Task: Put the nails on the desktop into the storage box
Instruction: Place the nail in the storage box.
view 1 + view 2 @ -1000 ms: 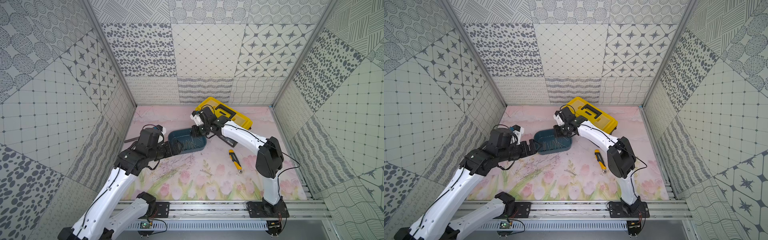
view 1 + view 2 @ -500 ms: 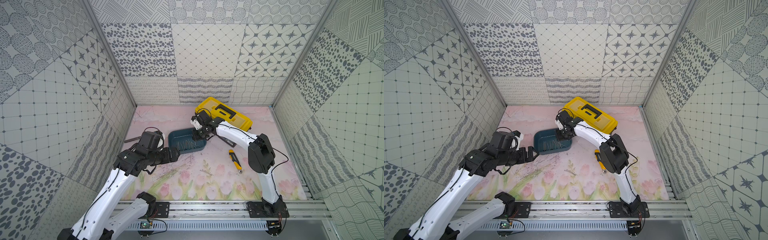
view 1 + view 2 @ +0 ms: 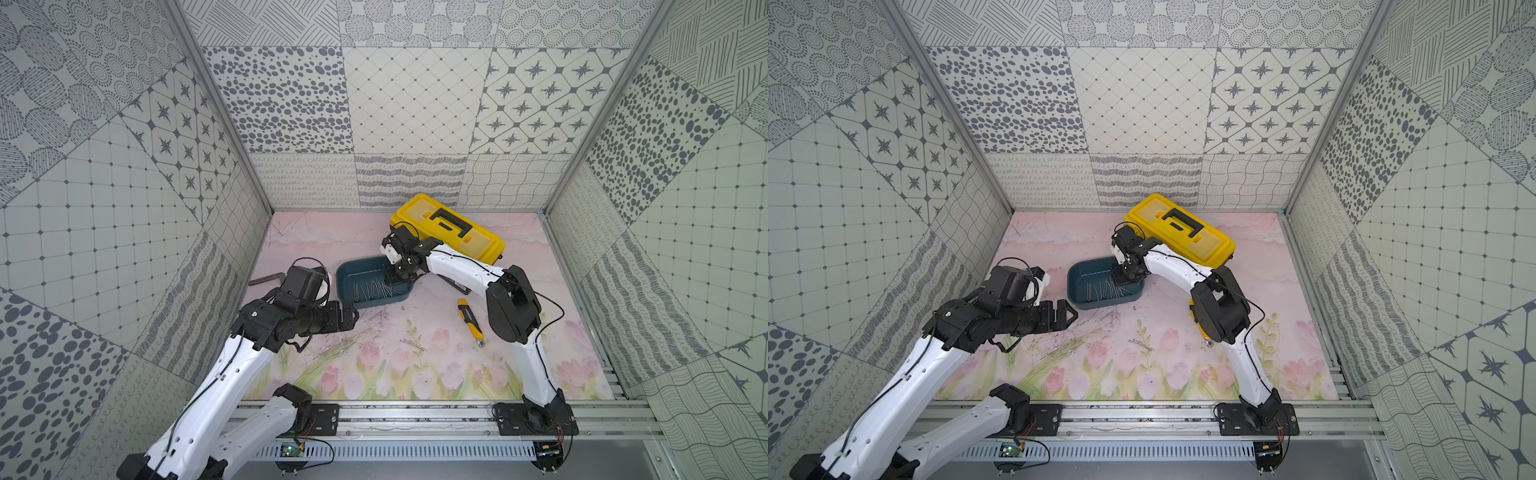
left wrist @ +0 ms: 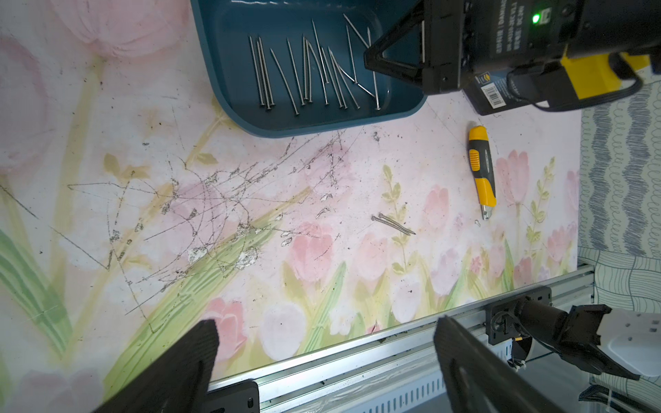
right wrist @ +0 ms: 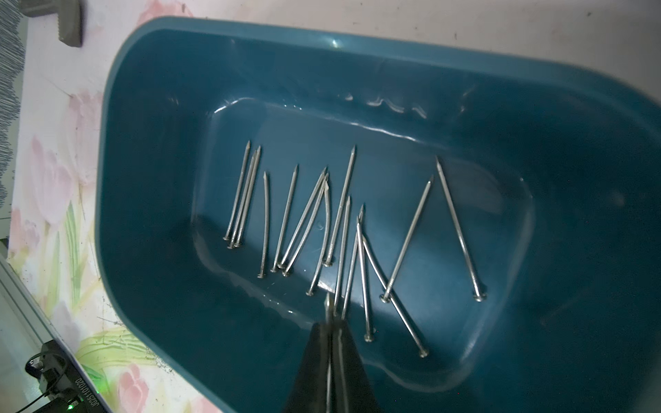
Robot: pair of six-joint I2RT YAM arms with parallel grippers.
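The teal storage box [image 3: 343,286] [image 3: 1074,293] sits mid-desktop with several grey nails [image 3: 371,291] [image 5: 286,218] lying in it. My right gripper [image 3: 395,277] [image 5: 333,323] hangs over the box's right end, shut on a nail whose tip [image 5: 327,304] sticks out past the jaws. Two more nails [image 3: 412,343] [image 4: 392,223] lie on the tulip-printed desktop [image 3: 374,365] nearer the front. My left gripper [image 3: 352,318] [image 4: 325,323] hovers open and empty off the box's front-left corner.
A yellow-lidded toolbox [image 3: 449,228] stands behind the box at the back. A yellow-and-black utility knife [image 3: 469,320] lies right of the box. A dark L-shaped bar [image 3: 268,278] rests by the left wall. A metal rail [image 3: 415,415] runs along the front edge.
My right gripper has come down from beside the toolbox to over the box's right end, its elbow folding in. My left gripper has pulled back from the box toward the front.
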